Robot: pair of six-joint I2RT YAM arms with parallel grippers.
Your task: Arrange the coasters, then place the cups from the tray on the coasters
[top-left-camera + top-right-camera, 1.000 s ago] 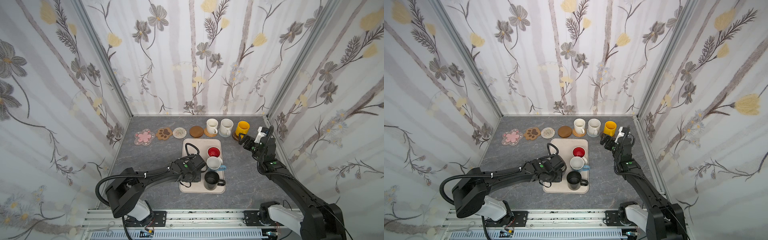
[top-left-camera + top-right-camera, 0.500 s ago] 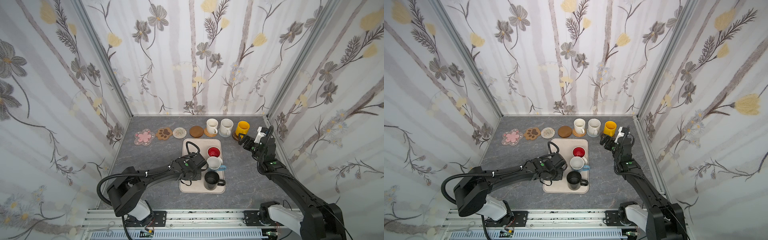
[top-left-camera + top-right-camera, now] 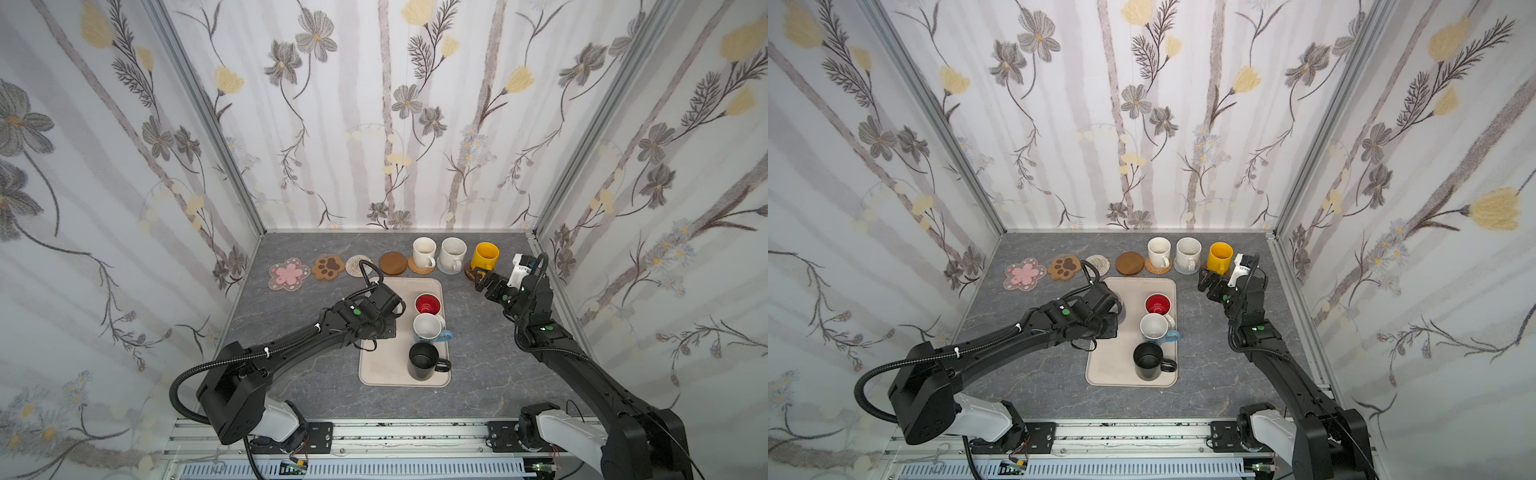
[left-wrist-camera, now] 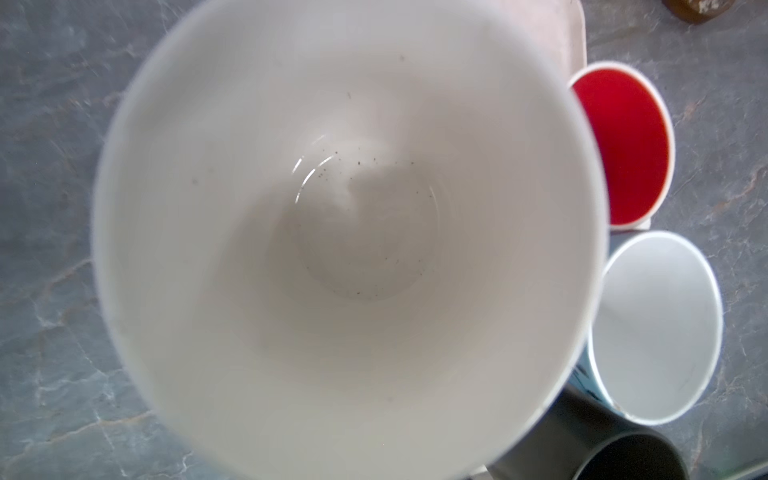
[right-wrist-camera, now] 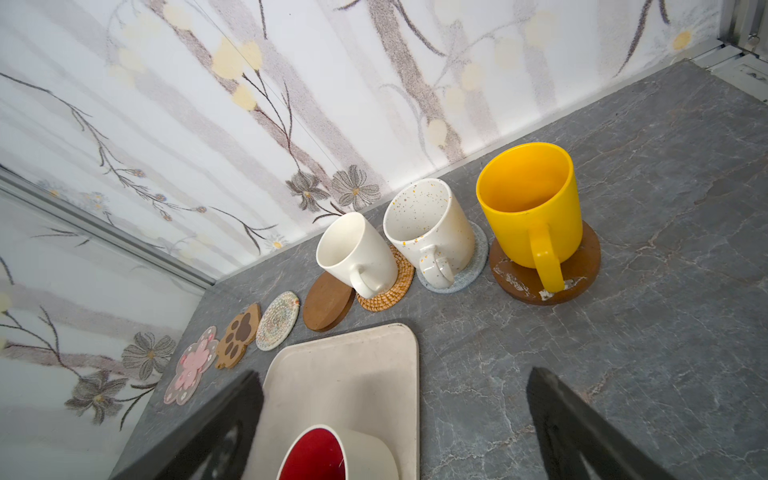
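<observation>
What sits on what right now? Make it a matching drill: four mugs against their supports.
Mugs
1. yellow mug
2. speckled white mug
3. cream mug
4. black mug

Supports
A. tray
B. woven rattan coaster
C. amber disc coaster
D. grey-blue round coaster

Pairs: 1-C, 2-D, 3-B, 4-A

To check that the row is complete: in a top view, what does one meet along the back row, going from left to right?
pink flower coaster → paw coaster → whitish crocheted coaster → brown wooden disc → cream mug → speckled mug → yellow mug
</observation>
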